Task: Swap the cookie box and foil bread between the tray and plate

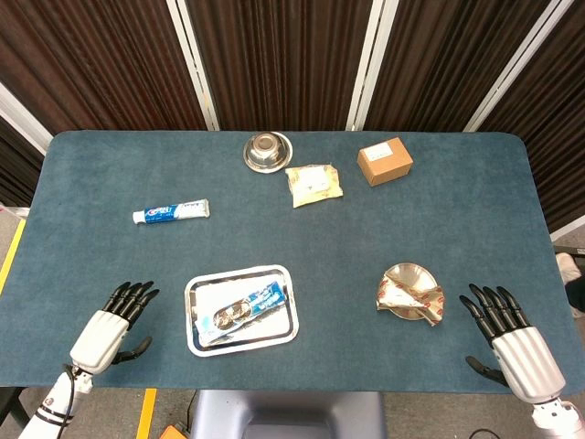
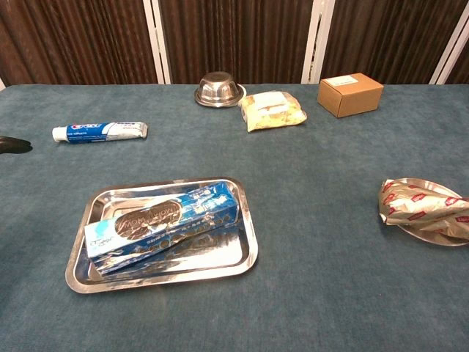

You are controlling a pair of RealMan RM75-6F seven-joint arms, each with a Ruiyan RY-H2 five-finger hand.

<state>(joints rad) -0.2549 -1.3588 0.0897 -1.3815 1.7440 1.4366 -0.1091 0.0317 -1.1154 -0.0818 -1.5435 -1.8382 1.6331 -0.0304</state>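
The blue cookie box point(image 1: 240, 309) point(image 2: 163, 226) lies slantwise in the steel tray point(image 1: 198, 343) point(image 2: 242, 258) at the front left. Across the small metal plate point(image 1: 406, 273) point(image 2: 440, 237) at the front right lies the foil bread point(image 1: 410, 297) point(image 2: 419, 203). My left hand point(image 1: 114, 323) is raised over the table left of the tray, fingers spread, holding nothing; only a dark fingertip point(image 2: 15, 144) of it shows in the chest view. My right hand point(image 1: 507, 337) sits right of the plate, fingers apart and empty.
A toothpaste tube point(image 1: 171, 212) point(image 2: 99, 131) lies at mid left. At the back stand a steel bowl point(image 1: 267, 151) point(image 2: 219, 89), a yellow snack bag point(image 1: 313, 184) point(image 2: 272, 110) and a brown cardboard box point(image 1: 384, 160) point(image 2: 349, 94).
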